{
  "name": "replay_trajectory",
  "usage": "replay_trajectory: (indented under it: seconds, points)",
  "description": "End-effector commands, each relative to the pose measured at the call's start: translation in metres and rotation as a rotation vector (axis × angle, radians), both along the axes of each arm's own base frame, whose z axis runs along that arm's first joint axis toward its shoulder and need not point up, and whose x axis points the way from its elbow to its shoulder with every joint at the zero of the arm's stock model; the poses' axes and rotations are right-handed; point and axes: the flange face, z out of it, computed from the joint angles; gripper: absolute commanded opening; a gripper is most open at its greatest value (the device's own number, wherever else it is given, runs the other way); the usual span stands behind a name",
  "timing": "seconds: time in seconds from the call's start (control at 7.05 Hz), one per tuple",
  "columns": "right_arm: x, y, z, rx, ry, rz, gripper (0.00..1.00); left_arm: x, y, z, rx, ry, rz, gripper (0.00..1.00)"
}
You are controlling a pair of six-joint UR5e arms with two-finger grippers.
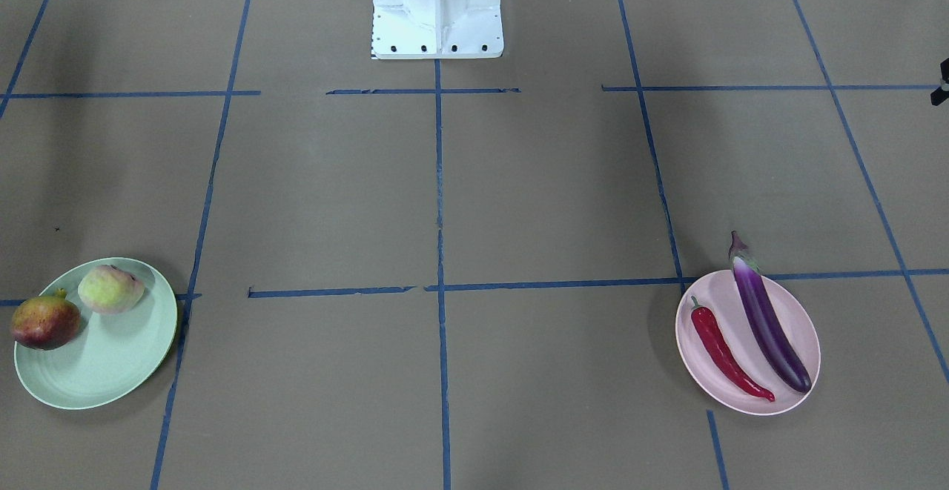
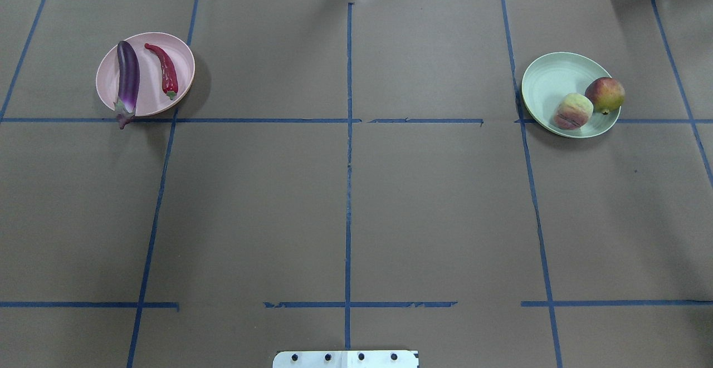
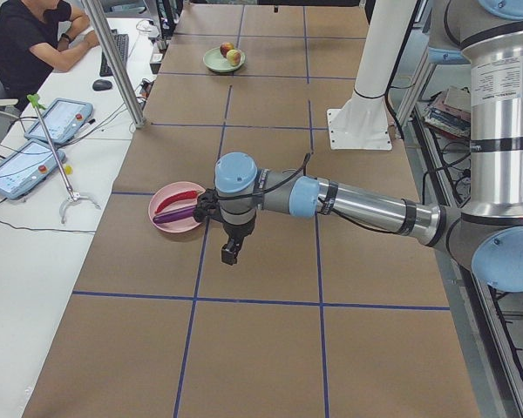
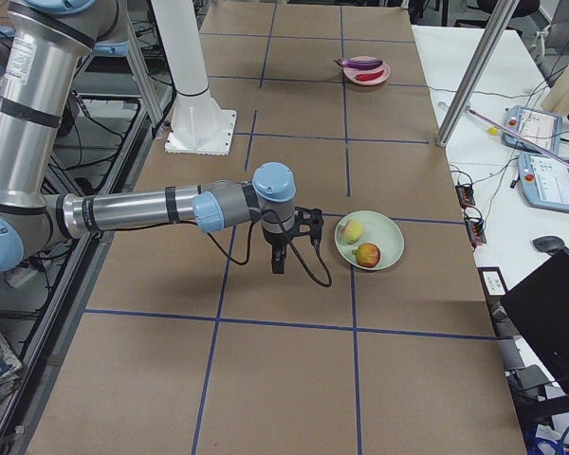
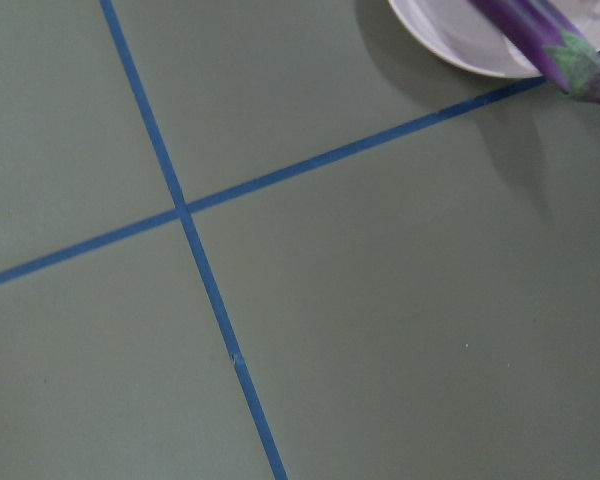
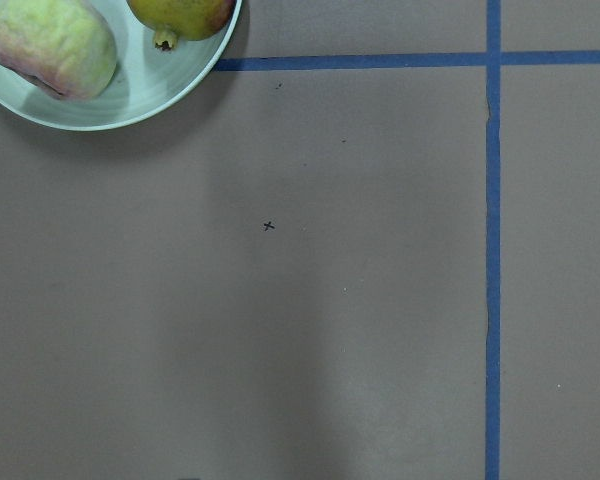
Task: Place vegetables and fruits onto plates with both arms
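The purple eggplant (image 1: pixel 767 323) and the red chili pepper (image 1: pixel 723 353) lie side by side on the pink plate (image 1: pixel 799 327). The eggplant's stem end hangs over the rim (image 5: pixel 580 65). The pomegranate-like fruit (image 1: pixel 44 321) and the peach (image 1: pixel 111 290) sit on the mint green plate (image 1: pixel 104 364). My left gripper (image 3: pixel 231 252) hangs above the table near the pink plate. My right gripper (image 4: pixel 278 263) hangs beside the green plate (image 4: pixel 384 242). Both show only in the side views, and both are open. Nothing shows in either.
The white base block (image 1: pixel 437 8) stands at the table's robot side. Blue tape lines (image 2: pixel 348 162) cross the brown table cover. A person (image 3: pixel 35 35) sits at a side desk with tablets (image 3: pixel 57 117), behind a metal post (image 3: pixel 113 61).
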Motion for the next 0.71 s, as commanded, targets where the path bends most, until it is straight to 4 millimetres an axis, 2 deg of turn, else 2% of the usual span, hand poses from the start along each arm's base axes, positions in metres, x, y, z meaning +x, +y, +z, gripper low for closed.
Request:
replay_trajectory:
  seconds: [0.0, 0.57]
  points:
    - [0.001, -0.003, 0.016, 0.011, 0.005, -0.027, 1.00, -0.002, 0.008, 0.001, -0.040, -0.003, 0.001, 1.00]
    - [0.011, 0.000, 0.015, 0.014, 0.010, -0.005, 1.00, -0.003, 0.038, 0.031, -0.106, 0.013, 0.002, 1.00]
